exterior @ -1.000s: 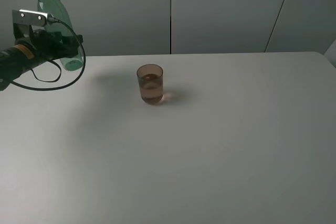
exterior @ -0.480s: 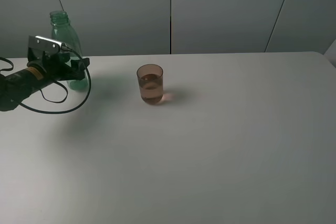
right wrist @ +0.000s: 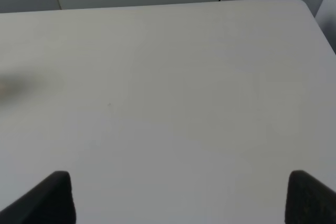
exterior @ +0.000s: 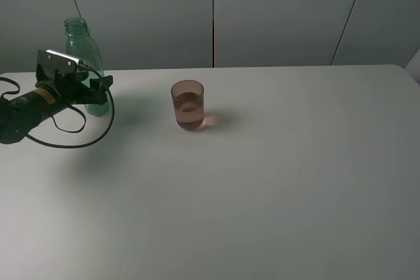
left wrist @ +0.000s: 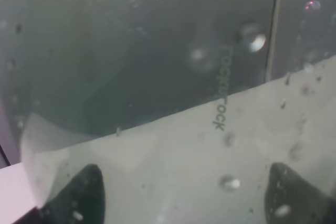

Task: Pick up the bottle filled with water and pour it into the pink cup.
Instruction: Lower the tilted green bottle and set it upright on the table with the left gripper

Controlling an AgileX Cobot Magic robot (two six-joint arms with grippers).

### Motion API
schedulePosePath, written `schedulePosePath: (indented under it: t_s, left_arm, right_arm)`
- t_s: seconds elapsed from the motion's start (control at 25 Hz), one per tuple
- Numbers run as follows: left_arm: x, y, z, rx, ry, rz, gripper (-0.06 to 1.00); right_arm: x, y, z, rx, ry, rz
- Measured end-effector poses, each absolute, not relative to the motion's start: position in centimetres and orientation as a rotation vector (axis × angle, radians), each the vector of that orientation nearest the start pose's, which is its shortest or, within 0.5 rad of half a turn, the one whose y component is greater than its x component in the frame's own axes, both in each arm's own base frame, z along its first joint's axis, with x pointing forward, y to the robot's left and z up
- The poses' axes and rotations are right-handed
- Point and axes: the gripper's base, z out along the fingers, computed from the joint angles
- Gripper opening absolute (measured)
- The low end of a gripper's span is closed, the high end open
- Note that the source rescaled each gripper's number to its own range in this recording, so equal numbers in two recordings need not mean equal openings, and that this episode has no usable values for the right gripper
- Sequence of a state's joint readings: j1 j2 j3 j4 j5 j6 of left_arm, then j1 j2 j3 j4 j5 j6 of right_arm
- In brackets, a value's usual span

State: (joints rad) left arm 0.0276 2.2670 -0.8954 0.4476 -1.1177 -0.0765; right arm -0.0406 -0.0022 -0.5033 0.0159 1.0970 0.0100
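The green transparent bottle (exterior: pixel 81 45) stands upright at the far left of the white table (exterior: pixel 262 181), with no cap on its neck. My left gripper (exterior: pixel 97 94) is closed around its lower body. In the left wrist view the bottle (left wrist: pixel 173 77) fills the picture between the two dark fingertips (left wrist: pixel 84 192), with droplets on its wall. The pink cup (exterior: pixel 188 105) stands upright to the right of the bottle, apart from it, partly filled with liquid. My right gripper (right wrist: pixel 178 198) is open and empty above bare table; it does not show in the exterior high view.
Grey wall panels (exterior: pixel 282 11) run behind the table's far edge. The left arm's black cable (exterior: pixel 72 139) loops onto the table in front of the bottle. The table's right corner (exterior: pixel 403 70) lies at the far right.
My left gripper came down and to the right with the bottle. The bottle went from tilted and raised to upright at table level. The cup has not moved.
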Motion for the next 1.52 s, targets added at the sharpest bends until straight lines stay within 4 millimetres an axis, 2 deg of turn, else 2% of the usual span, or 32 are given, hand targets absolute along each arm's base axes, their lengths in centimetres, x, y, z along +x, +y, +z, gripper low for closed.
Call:
schedulePosePath:
  t_s: [0.16,0.2,0.24,0.28,0.32,0.36,0.4,0.44,0.52,0.56,0.6,0.88,1.32,1.4,1.52]
  left_arm:
    - [38.4,-2.5,6.2,0.376,1.733,-0.242,0.01]
    - [38.4,-2.5,6.1,0.375,1.744,-0.239,0.18]
    - [38.1,-2.4,5.8,0.374,1.774,-0.236,0.47]
    - [37.8,-2.4,5.5,0.377,1.804,-0.234,0.69]
    - [37.6,-2.4,5.3,0.378,1.827,-0.232,0.77]
    - [37.3,-2.3,5.3,0.379,1.839,-0.231,0.79]
    - [37.1,-2.3,5.4,0.380,1.844,-0.229,0.74]
    - [37.0,-2.3,5.7,0.381,1.844,-0.227,0.63]
    - [36.8,-2.3,6.1,0.382,1.848,-0.223,0.31]
    - [36.6,-2.3,6.2,0.383,1.856,-0.222,0.21]
    - [36.4,-2.3,6.3,0.384,1.864,-0.221,0.20]
    - [34.3,-2.1,7.4,0.394,1.934,-0.195,0.19]
    - [34.1,-1.9,7.6,0.401,1.940,-0.152,0.20]
    - [34.2,-1.9,7.7,0.394,1.931,-0.149,0.26]
    - [34.3,-1.9,7.8,0.384,1.918,-0.149,0.53]
  right_arm:
    - [-0.7,0.2,27.5,0.051,2.074,0.000]
    - [-0.7,0.2,27.5,0.051,2.074,0.000]
    - [-0.7,0.2,27.5,0.051,2.074,0.000]
    - [-0.7,0.2,27.5,0.051,2.074,0.000]
    - [-0.7,0.2,27.5,0.051,2.074,0.000]
    - [-0.7,0.2,27.5,0.051,2.074,0.000]
    - [-0.7,0.2,27.5,0.051,2.074,0.000]
    - [-0.7,0.2,27.5,0.051,2.074,0.000]
    - [-0.7,0.2,27.5,0.051,2.074,0.000]
    - [-0.7,0.2,27.5,0.051,2.074,0.000]
    - [-0.7,0.2,27.5,0.051,2.074,0.000]
    - [-0.7,0.2,27.5,0.051,2.074,0.000]
    - [-0.7,0.2,27.5,0.051,2.074,0.000]
    - [-0.7,0.2,27.5,0.051,2.074,0.000]
    - [-0.7,0.2,27.5,0.051,2.074,0.000]
